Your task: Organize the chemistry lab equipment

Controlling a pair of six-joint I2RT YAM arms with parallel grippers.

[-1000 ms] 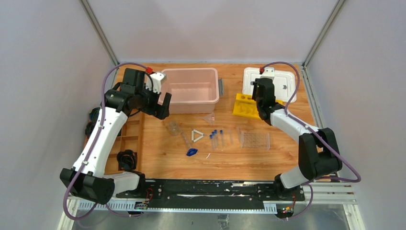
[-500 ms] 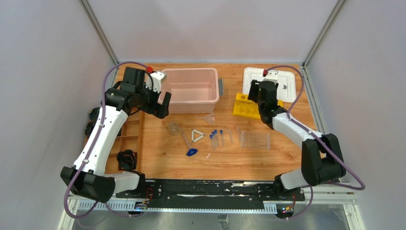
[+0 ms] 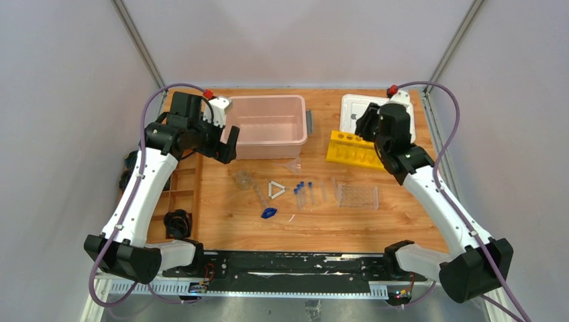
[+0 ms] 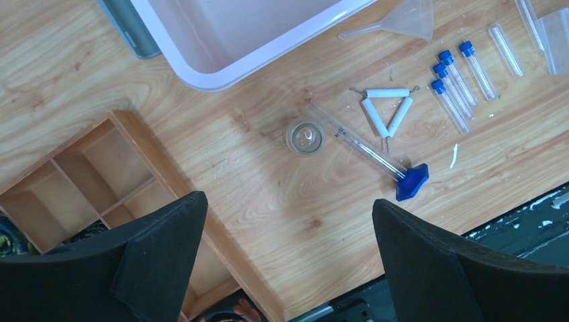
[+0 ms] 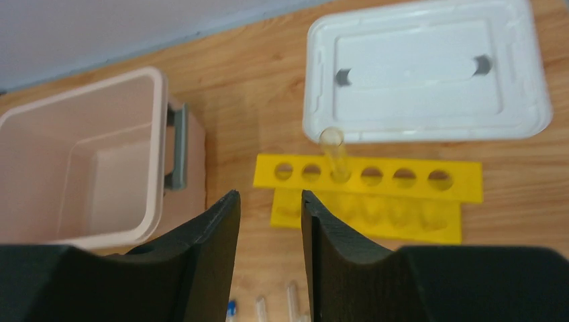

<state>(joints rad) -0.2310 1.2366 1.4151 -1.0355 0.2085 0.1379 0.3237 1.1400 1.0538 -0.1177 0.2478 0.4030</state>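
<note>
The yellow tube rack [image 3: 355,151] stands at the back right; in the right wrist view [image 5: 402,178] one clear tube [image 5: 333,153] stands in its third hole. My right gripper [image 3: 366,124] hovers above it, jaws slightly apart and empty [image 5: 268,198]. In mid-table lie the blue-capped tubes [image 3: 303,191] [image 4: 456,74], white triangle [image 3: 276,190] [image 4: 388,111], blue-footed measuring cylinder, beaker [image 3: 242,178] [image 4: 305,137], funnel [image 3: 291,165] [image 4: 402,19], a rod [image 4: 355,142] and the clear rack [image 3: 356,195]. My left gripper [image 3: 228,144] is wide open and empty [image 4: 288,208], high beside the bin.
The pink bin [image 3: 268,100] with a grey handle [image 5: 176,144] stands at the back centre. The white lid [image 3: 355,107] lies behind the yellow rack. A wooden compartment tray [image 3: 181,191] [image 4: 87,174] lies along the left edge.
My right arm has risen, its gripper still above the yellow rack. The left arm has barely moved.
</note>
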